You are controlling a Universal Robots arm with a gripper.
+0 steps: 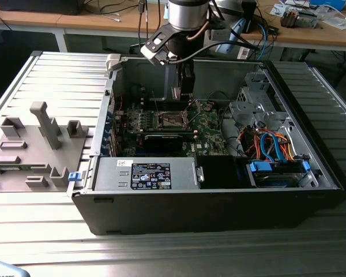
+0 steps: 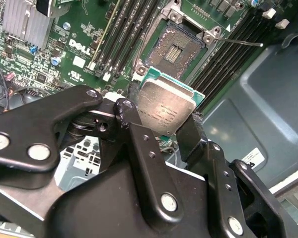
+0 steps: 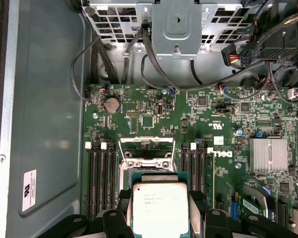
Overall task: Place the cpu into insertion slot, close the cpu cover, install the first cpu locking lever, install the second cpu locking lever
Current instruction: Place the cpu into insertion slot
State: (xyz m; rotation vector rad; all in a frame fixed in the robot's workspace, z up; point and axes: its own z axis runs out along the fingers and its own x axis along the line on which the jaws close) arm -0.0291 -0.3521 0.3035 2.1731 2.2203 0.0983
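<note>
Currently | black jaws gripping flat square silver-topped cpu (image 2: pixel 166 111) | above dark square metal-rimmed insertion slot (image 2: pixel 176 49)

Silver heatsink (image 3: pixel 269 154); grey jig (image 1: pixel 46 130), perhaps plastic

Light: bright, even, from overhead in the exterior view.
Glare: pale sheen on the ribbed table (image 1: pixel 173 254), lower frame; also on the cpu (image 3: pixel 160 208) lid in both wrist views.
Shadow: my tool (image 2: pixel 161 116) reads near-black, upper frame.
</note>
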